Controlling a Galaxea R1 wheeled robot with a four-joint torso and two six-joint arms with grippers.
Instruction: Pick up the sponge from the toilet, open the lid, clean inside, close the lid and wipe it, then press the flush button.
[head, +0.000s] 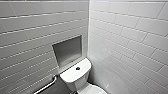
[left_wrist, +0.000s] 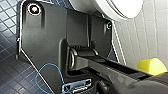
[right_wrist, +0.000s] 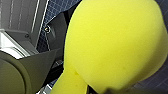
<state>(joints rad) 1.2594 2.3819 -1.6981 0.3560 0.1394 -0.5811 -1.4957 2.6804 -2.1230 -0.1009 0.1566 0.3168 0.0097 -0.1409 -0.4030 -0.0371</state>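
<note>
Gripping the sponge (right_wrist: 110, 42) in the right gripper (right_wrist: 85, 86), closed about its narrow end, yellow bulk pressing close to the wrist. Showing beyond the grip, dark blue tiled floor (right_wrist: 56, 8). Standing farther out in the white-tiled corner (head: 89, 37), the toilet (head: 75, 78), flush button (head: 78, 68) sitting centred on its tank top (head: 71, 73).

Glossy ceramic toilet (head: 72, 75), porous sponge (right_wrist: 112, 45)

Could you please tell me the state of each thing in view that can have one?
the flush button: untouched, with nothing resting on it.
the lid: seems to be down, though little of it shows.
the sponge: in the air, close before the right wrist camera.
</note>
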